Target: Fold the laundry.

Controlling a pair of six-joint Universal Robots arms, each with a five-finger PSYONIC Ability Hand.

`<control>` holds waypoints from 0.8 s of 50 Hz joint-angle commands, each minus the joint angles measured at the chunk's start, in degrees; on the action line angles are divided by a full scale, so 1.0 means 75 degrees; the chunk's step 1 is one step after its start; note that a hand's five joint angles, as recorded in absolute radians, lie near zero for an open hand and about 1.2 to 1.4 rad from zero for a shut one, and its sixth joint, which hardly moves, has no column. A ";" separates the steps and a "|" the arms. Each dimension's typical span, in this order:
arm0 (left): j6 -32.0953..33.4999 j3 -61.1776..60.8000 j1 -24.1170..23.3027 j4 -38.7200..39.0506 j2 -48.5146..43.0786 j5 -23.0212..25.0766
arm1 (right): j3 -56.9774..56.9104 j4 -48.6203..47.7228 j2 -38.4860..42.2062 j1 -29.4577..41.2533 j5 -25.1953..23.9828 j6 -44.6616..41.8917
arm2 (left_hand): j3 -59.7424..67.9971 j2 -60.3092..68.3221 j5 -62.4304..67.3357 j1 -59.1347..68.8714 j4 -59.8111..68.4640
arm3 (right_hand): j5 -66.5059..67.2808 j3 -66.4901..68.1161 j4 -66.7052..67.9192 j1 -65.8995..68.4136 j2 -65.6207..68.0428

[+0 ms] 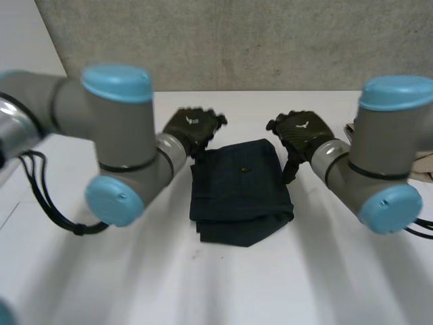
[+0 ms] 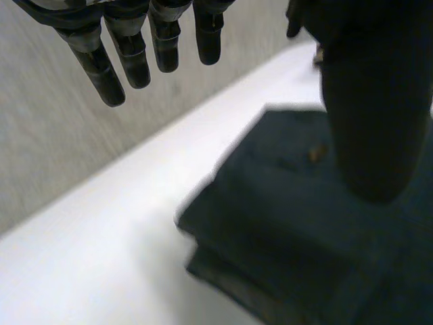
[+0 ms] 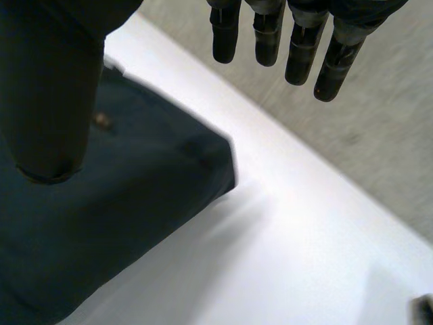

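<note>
A dark navy garment (image 1: pixel 240 191) lies folded into a compact stack in the middle of the white table (image 1: pixel 203 284). My left hand (image 1: pixel 193 128) hovers at the stack's far left corner, fingers (image 2: pixel 135 51) straight and holding nothing. At the far right corner hangs my right hand (image 1: pixel 301 132), its fingers (image 3: pixel 298 47) straight and empty as well. In the left wrist view the folded garment (image 2: pixel 291 223) lies under the thumb. In the right wrist view the garment (image 3: pixel 128 196) also lies under the thumb, with its corner near the fingertips.
A grey wall (image 1: pixel 237 40) runs along the table's far edge. A pale cloth item (image 1: pixel 423 166) lies at the table's right edge, behind my right arm. Bare white table stretches in front of the stack.
</note>
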 commanded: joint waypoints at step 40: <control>-0.0050 -0.2137 0.0401 -0.0971 0.3303 0.3503 | 0.4470 -0.5493 0.0207 0.0790 -0.0414 -0.0400 | -0.0046 -0.0005 -0.0125 0.0076 0.0002 | 0.0689 0.1021 0.0742 0.1180 0.0831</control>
